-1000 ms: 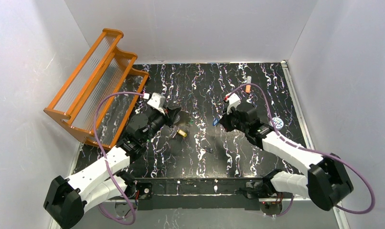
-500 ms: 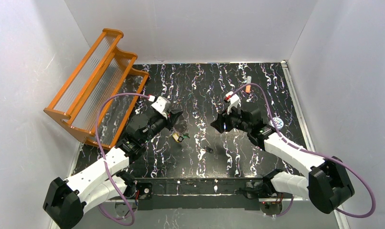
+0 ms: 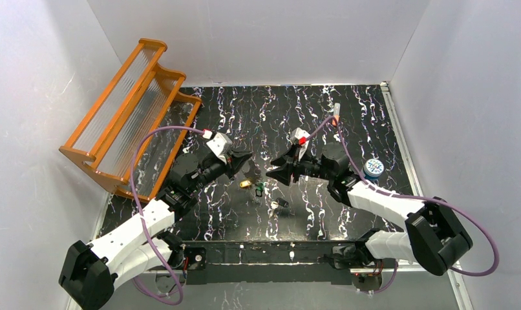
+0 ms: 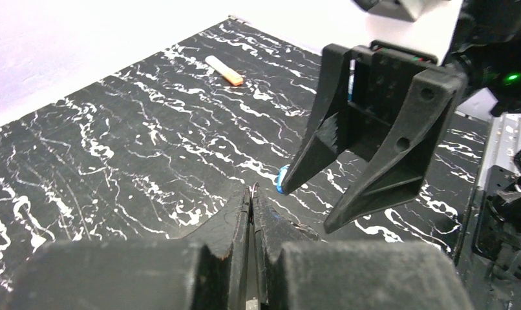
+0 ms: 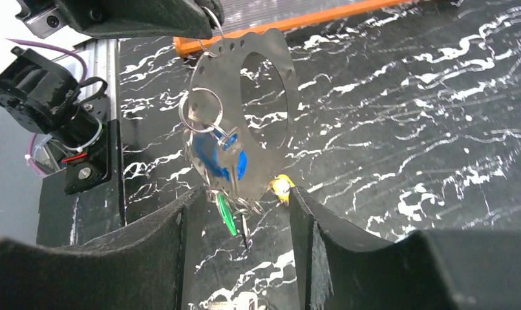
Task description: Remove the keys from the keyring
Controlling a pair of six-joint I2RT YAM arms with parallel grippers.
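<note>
The left end effector (image 4: 252, 200) is clamped on the top edge of the keyring (image 5: 220, 71), which hangs above the surface (image 5: 406, 97). The right end effector (image 5: 242, 219) stands part open, short of the keys (image 5: 229, 161) under it. They look light, stiff, slippery; better take a plastic head.

One flat grey metal oval keyring (image 5: 265, 169) hangs upright, clear of the table, suspended by its top edge. Small split rings at its left side carry a blue-headed key (image 5: 240, 165), with a green-headed key (image 5: 227, 213) dangling beneath. A yellow-orange-headed key (image 5: 282, 187) shows at the lower right edge, attachment not discernible
</note>
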